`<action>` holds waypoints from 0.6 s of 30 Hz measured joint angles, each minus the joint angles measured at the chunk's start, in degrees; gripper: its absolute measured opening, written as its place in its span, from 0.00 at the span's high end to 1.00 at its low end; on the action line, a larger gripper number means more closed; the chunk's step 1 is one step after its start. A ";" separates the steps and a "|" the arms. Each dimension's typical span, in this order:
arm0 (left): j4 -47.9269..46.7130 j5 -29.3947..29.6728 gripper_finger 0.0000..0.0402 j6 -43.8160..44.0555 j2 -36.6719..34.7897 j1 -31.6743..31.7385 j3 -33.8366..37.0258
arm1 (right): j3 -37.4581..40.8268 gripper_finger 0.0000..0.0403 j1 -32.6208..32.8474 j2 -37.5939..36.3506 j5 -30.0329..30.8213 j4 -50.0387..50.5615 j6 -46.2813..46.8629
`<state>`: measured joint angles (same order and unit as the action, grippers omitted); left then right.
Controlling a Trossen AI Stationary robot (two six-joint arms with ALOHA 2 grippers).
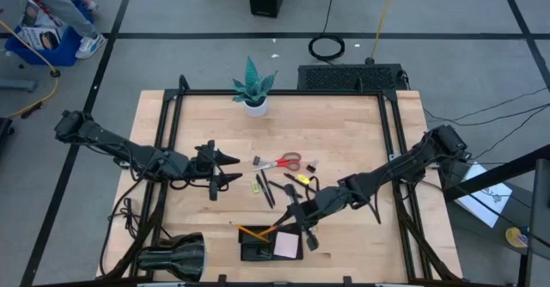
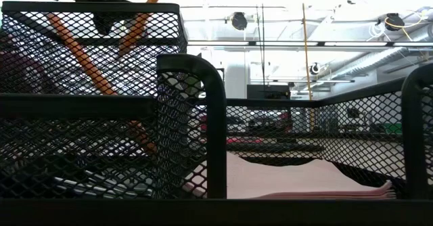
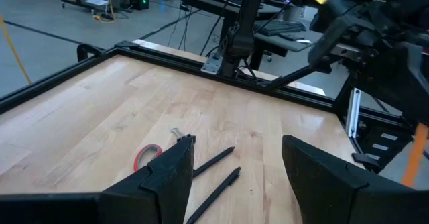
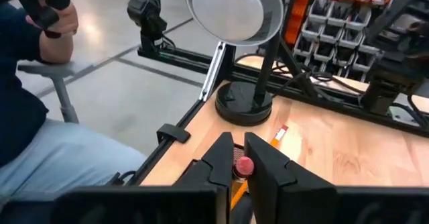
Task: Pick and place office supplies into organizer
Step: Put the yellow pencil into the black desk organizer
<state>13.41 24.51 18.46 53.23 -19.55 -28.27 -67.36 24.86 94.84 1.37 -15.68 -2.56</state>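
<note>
Hovering above the left-centre of the table (image 1: 344,141), the left gripper (image 1: 229,168) has its jaws parted and grasps nothing; its wrist view shows bare wood between the two dark fingers (image 3: 164,184), with the red-handled scissors (image 1: 282,161) and two thin black pens (image 1: 265,189) lying just ahead of them. A potted teal plant (image 1: 253,88) stands near the far edge of the table. The scissors lie near the table's centre, with a small yellow piece (image 1: 259,186) and the pens on the near side of them, all on the wood and outside the organizer (image 1: 254,253). The organizer sits at the near edge; the pale note pad (image 1: 287,243) lies in its right compartment, and orange pencils (image 1: 260,232) lean tilted across its left part. A black lamp (image 1: 172,257) stands upright at the near-left corner. The right gripper (image 1: 302,228) is positioned over the organizer, jaws closed on the eraser end of an orange pencil (image 4: 242,170). In the right wrist view, a seated person (image 4: 40,117) is visible beyond the table edge.
</note>
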 joint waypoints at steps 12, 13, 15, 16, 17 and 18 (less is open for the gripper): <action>-0.07 -0.07 0.42 0.00 0.02 -0.02 0.00 | -10.59 0.96 -1.02 10.53 -6.10 7.46 -2.02; -0.11 -0.07 0.42 0.00 0.01 -0.02 0.00 | -10.65 0.96 -1.27 10.75 -6.20 7.48 -2.02; -0.14 -0.07 0.42 0.00 0.00 -0.02 0.00 | -10.68 0.96 -1.78 11.09 -6.35 6.94 -2.02; -0.32 -0.08 0.42 -0.01 0.01 -0.02 0.00 | -10.68 0.95 -1.96 11.27 -6.40 6.95 -2.06; -0.46 -0.08 0.42 -0.01 0.00 -0.02 0.00 | -10.68 0.95 -2.05 11.48 -6.40 6.99 -2.43; -0.46 -0.09 0.42 0.00 0.00 -0.02 0.00 | -10.68 0.94 -2.08 11.73 -6.38 7.01 -2.90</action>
<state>12.95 24.43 18.46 53.23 -19.57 -28.27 -78.04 22.79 106.57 -5.02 -8.66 -5.46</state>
